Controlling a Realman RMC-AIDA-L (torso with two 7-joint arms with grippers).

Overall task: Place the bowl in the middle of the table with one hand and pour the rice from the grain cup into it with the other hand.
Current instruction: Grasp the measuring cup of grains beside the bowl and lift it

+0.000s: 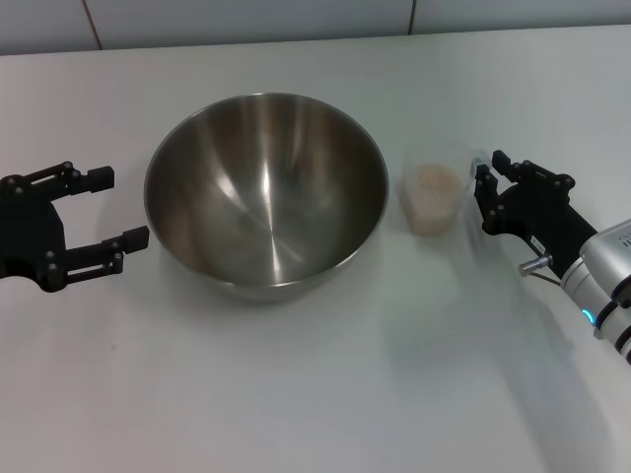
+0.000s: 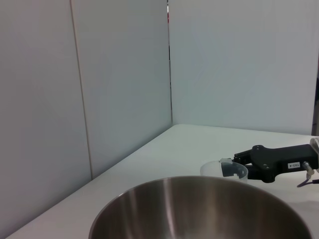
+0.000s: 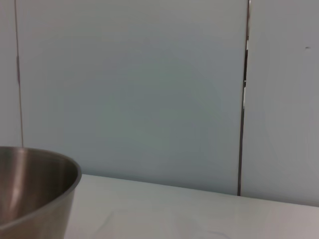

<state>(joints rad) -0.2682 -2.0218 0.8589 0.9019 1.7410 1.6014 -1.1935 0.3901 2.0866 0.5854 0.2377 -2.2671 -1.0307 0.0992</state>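
The steel bowl (image 1: 266, 192) stands upright on the white table (image 1: 296, 394), near its middle. It also shows in the left wrist view (image 2: 199, 209) and the right wrist view (image 3: 30, 189). The clear grain cup (image 1: 432, 202) stands just right of the bowl, with the rice (image 1: 437, 179) inside. My left gripper (image 1: 118, 209) is open and empty, just left of the bowl's rim and apart from it. My right gripper (image 1: 490, 169) is at the cup's right side, by its thin handle. The left wrist view shows it (image 2: 244, 162) against the cup (image 2: 219, 168).
Grey wall panels (image 2: 119, 74) stand along the table's far edge. Bare tabletop lies in front of the bowl and cup, and behind them up to the wall.
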